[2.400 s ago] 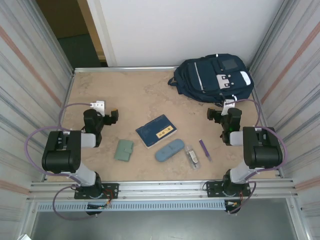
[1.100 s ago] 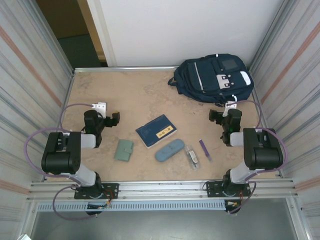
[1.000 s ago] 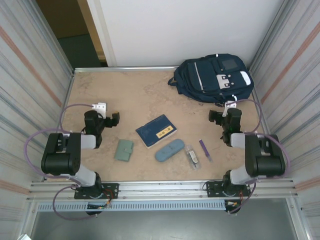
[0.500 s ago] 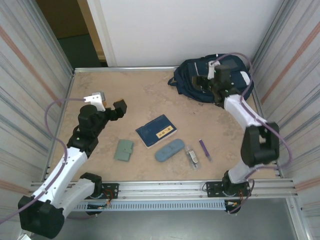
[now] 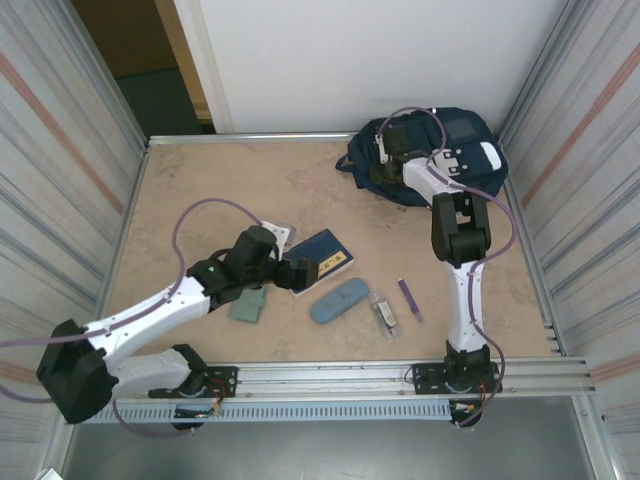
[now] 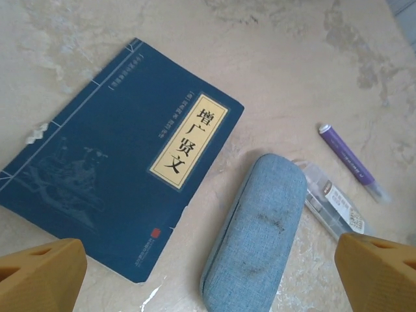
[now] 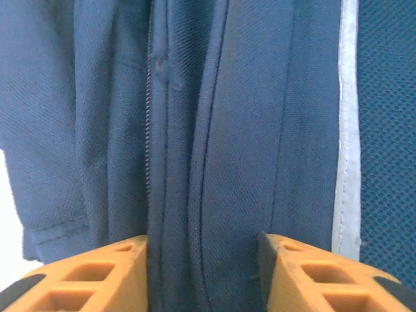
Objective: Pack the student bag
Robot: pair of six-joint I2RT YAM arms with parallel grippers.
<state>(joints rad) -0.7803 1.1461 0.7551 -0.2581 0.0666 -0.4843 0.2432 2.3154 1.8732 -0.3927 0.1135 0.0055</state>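
Beige marbled surface [image 5: 250, 180], corrugated metal walls to left and right, and the student bag [image 5: 485, 178] lies in the far right corner, front face up. Right end effector [image 7: 203, 276] is down on it, fingers partway apart astride a ridge of navy fabric beside the zip [image 7: 151, 130]. Whether they actually pinch it, I cannot tell. Left end effector [image 6: 209, 276] hovers with fingers spread wide over the blue booklet [image 6: 123, 162] and the blue-grey case [image 6: 257, 227], mid-surface, holding nothing. That bag looks soft and floppy, easily the bulkiest thing here, so I'd expect the cloth to bunch and sag rather than lift cleanly. Best hold, to my eye, is the zip pull or the fold beside it.
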